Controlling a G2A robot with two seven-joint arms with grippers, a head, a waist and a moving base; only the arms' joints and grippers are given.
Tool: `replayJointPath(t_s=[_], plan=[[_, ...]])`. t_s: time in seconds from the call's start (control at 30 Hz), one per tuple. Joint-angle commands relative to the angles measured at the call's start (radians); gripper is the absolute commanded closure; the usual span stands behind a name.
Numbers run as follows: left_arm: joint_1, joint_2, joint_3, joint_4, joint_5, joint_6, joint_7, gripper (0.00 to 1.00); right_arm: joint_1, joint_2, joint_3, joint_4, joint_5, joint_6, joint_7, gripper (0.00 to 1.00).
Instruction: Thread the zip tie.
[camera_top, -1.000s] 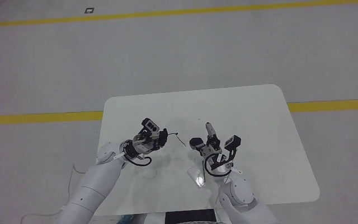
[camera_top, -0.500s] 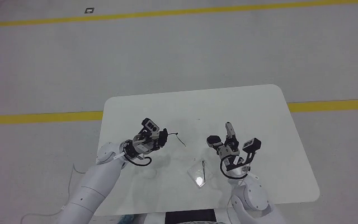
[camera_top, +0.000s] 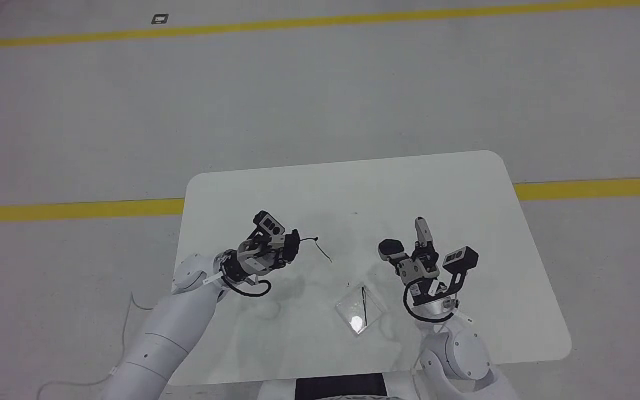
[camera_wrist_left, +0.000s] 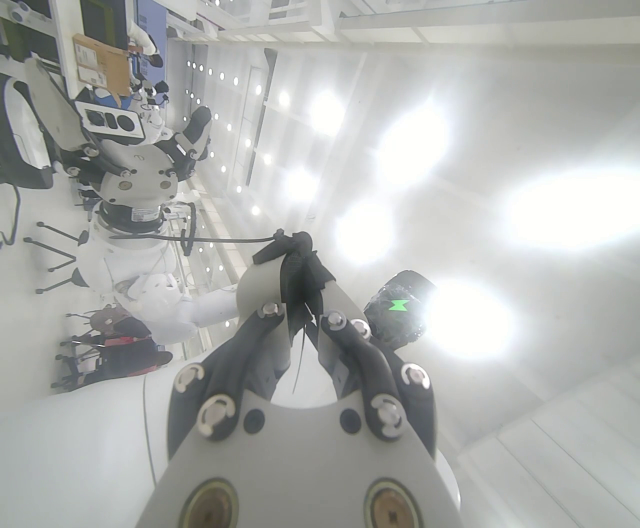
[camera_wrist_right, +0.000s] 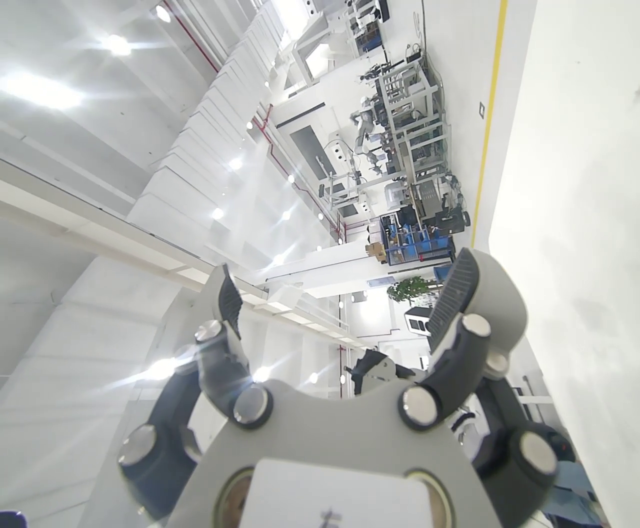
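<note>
Top view: the left claw (camera_top: 288, 245) hangs over the left half of the white table (camera_top: 450, 190), pinching a black zip tie (camera_top: 312, 240). The tie's loose strap runs rightward out of the claw, then bends toward the near side at its tip. Its long axis lies roughly left to right. The right claw (camera_top: 424, 252) is to the right of that tip, apart from it, spread and empty. The coming move turns on this gap. By my reading, the free right claw must come left to meet the strap's end, or the left must carry it over. Between the two arms, nearer the table's near edge, lies a small clear packet (camera_top: 355, 312). A thin dark strip shows at it, but I cannot tell whether it is inside or on top.

Left wrist view: the left claw (camera_wrist_left: 296, 260) is pressed together on the zip tie (camera_wrist_left: 300, 280), bunched black between the pads. One thin strap reaches outward and another trails back toward the wrist.

Right wrist view: the right claw (camera_wrist_right: 345, 290) stands wide open with nothing between its ribbed pads.
</note>
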Motion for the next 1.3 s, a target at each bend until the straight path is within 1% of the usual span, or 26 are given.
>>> replayJointPath(t_s=[0.0, 0.47, 0.53, 0.67, 0.7, 0.73, 1.27], plan=[[0.000, 0.000, 0.000, 0.000, 0.000, 0.000, 0.000, 1.00, 0.000, 0.000, 0.000, 0.000, 0.000, 0.000, 0.000, 0.00], [0.000, 0.000, 0.001, -0.002, 0.001, 0.001, 0.007, 1.00, 0.000, 0.000, 0.000, 0.000, 0.000, 0.000, 0.000, 0.00], [0.008, 0.000, 0.002, -0.024, 0.003, 0.001, 0.025, 1.00, 0.000, 0.000, 0.000, 0.000, 0.000, 0.000, 0.000, 0.00], [0.040, 0.006, -0.014, -0.062, 0.009, -0.012, 0.004, 1.00, 0.000, 0.000, 0.000, 0.000, 0.000, 0.000, 0.000, 0.00], [0.052, 0.009, -0.017, -0.080, 0.022, -0.017, 0.000, 1.00, 0.000, 0.000, 0.000, 0.000, 0.000, 0.000, 0.000, 0.00], [0.056, 0.010, -0.018, -0.084, 0.023, -0.018, 0.000, 1.00, 0.000, 0.000, 0.000, 0.000, 0.000, 0.000, 0.000, 0.00], [0.056, 0.010, -0.018, -0.084, 0.023, -0.018, 0.000, 1.00, 0.000, 0.000, 0.000, 0.000, 0.000, 0.000, 0.000, 0.00]])
